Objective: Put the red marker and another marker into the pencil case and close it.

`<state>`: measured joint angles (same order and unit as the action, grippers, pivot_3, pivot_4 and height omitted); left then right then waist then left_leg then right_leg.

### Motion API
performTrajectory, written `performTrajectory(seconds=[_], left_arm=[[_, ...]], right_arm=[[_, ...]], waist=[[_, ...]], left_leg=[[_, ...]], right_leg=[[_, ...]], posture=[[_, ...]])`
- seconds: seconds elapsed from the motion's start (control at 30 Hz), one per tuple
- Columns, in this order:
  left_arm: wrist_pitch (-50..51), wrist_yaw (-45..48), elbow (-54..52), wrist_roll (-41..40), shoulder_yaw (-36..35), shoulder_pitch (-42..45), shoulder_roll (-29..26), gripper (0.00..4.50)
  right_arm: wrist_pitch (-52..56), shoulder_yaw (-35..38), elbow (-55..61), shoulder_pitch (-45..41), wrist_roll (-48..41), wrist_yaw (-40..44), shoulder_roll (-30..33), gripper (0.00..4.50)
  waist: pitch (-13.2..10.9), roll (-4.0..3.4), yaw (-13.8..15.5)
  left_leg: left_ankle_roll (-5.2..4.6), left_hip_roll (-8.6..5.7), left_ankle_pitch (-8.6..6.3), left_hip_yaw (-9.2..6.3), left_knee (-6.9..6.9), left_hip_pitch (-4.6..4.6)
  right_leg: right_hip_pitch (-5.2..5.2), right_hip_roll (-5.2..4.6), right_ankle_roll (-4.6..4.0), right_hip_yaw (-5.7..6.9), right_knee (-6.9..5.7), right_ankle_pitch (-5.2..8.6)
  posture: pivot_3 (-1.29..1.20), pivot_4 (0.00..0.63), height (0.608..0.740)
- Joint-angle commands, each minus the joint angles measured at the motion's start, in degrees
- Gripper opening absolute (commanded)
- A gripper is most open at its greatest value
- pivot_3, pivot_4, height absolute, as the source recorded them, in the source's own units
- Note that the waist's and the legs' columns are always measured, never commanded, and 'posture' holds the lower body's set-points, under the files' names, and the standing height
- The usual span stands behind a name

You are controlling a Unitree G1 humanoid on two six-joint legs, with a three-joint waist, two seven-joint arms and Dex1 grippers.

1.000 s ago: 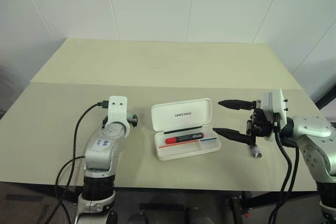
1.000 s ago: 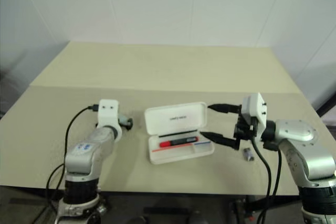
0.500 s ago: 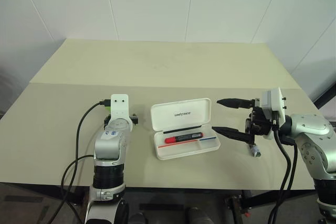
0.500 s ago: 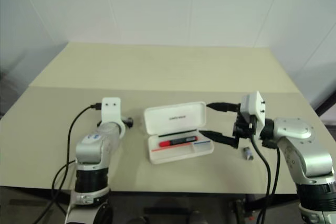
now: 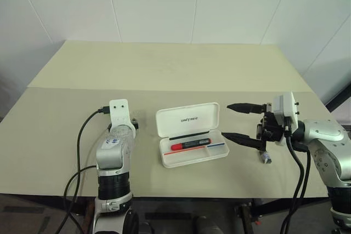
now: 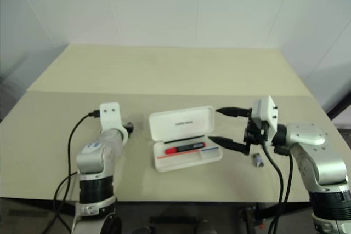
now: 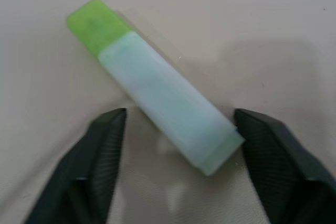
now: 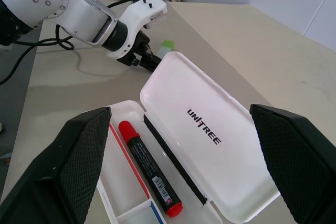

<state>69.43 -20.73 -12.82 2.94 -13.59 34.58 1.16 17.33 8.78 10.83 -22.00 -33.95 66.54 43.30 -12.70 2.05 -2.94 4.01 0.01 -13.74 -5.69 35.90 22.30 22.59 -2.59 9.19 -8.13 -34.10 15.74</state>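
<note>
Left end effector (image 7: pixel 176 129) open, astride green highlighter (image 7: pixel 157 85) flat on bench (image 7: pixel 273 19); long axis diagonal across the gap. Right end effector (image 5: pixel 237 123) open, idle.

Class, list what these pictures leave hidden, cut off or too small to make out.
- Green marker: in the head views, the left arm hides it.
- Left gripper: whether its fingers touch the marker is unclear in the left wrist view.
- Small stub under the right gripper: too small to identify.
- Pencil case: near end cut off in the right wrist view; red marker inside.
</note>
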Motion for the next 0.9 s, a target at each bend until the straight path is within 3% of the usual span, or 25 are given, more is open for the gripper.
performTrajectory(seconds=[0.03, 0.07, 0.43, 0.53, 0.9], left_arm=[[1.1, -1.3, -1.9, 2.1, -0.9, -0.9, 0.0, 2.19], [1.6, -1.5, -1.9, 2.4, -1.1, -0.9, 0.0, 1.9], [-0.6, -2.0, -2.0, 3.1, -2.7, -1.3, 0.4, 1.9], [-2.4, -1.0, -2.5, 2.5, -2.5, -1.7, 0.4, 1.1], [-5.6, 0.9, -2.4, 0.4, -4.5, -0.7, -0.1, 1.09]], right_arm=[[-1.4, 0.7, 0.4, -0.2, -0.2, 0.3, -0.3, 4.5], [-1.5, 0.7, 0.3, -0.1, -0.2, 0.3, -0.3, 4.5], [-2.4, 0.8, -0.5, 0.2, 0.5, 0.8, -0.4, 4.5], [-2.5, 0.8, -0.5, 0.3, 0.7, 0.8, -0.4, 4.5], [-3.5, 0.3, -1.2, 0.2, 1.4, 0.7, -1.1, 4.5]], waist=[[0.0, 0.0, -0.2], [0.0, 0.0, -0.2], [0.0, 0.0, -0.5], [0.0, 0.0, -0.4], [0.0, 0.0, -0.5]], left_leg=[[0.0, 0.0, 0.0, 0.0, 0.0, 0.0], [0.0, 0.0, 0.0, 0.0, -0.01, 0.0], [0.0, 0.0, -0.01, 0.02, 0.0, -0.01], [0.0, 0.0, -0.01, 0.01, 0.0, -0.01], [0.0, 0.0, -0.01, 0.01, -0.01, 0.0]], right_leg=[[0.0, 0.0, 0.0, 0.0, 0.01, 0.0], [0.0, 0.0, 0.0, 0.0, 0.01, 0.0], [0.0, 0.0, 0.01, 0.0, 0.01, 0.0], [0.0, 0.0, 0.01, 0.0, 0.02, 0.0], [0.0, 0.0, 0.0, 0.0, 0.04, 0.0]], posture=[[0.0, 0.15, 0.74], [0.0, 0.15, 0.74], [0.0, 0.15, 0.74], [0.0, 0.15, 0.74], [0.0, 0.15, 0.74]])
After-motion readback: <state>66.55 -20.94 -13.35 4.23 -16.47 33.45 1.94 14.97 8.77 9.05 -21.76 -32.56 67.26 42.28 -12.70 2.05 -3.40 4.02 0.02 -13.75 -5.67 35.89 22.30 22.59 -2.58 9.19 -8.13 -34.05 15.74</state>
